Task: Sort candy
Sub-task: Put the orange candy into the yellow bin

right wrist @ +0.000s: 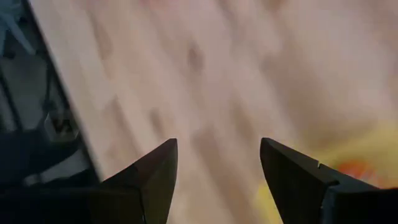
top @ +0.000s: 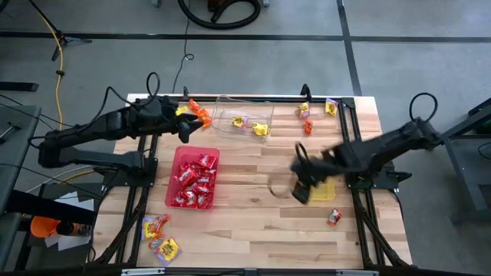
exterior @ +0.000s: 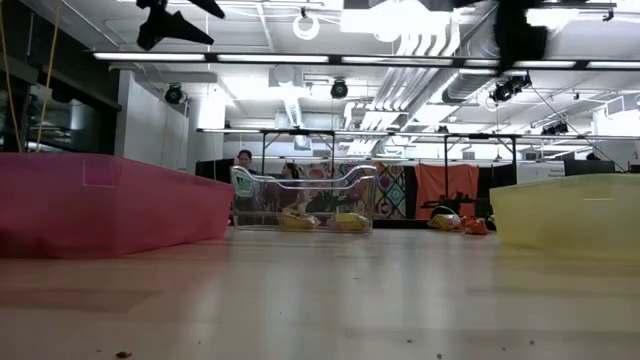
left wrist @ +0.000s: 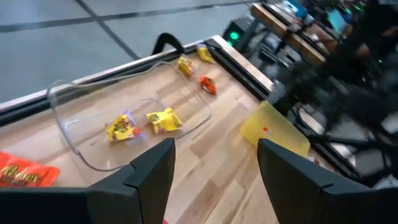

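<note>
Candy lies in groups. Red packets (top: 193, 180) fill the red tray (top: 179, 153). Two yellow packets (top: 252, 125) lie in the clear tray (top: 230, 103), also seen in the left wrist view (left wrist: 143, 123). Orange packets (top: 199, 114) sit by the far-left edge. Yellow and orange ones (top: 307, 115) lie at the far right, one red packet (top: 334, 217) near right, and a mixed pile (top: 159, 236) near left. My left gripper (top: 184, 127) hovers open between the clear and red trays. My right gripper (top: 301, 188) is open and blurred at the yellow tray (top: 326, 192), which holds an orange speck (right wrist: 354, 169).
The table is a wooden top with a black frame rail (top: 349, 130) along its sides. Bare wood (top: 253, 222) lies between the red and yellow trays and toward the near edge. Both arm bases stand at the table's left and right sides.
</note>
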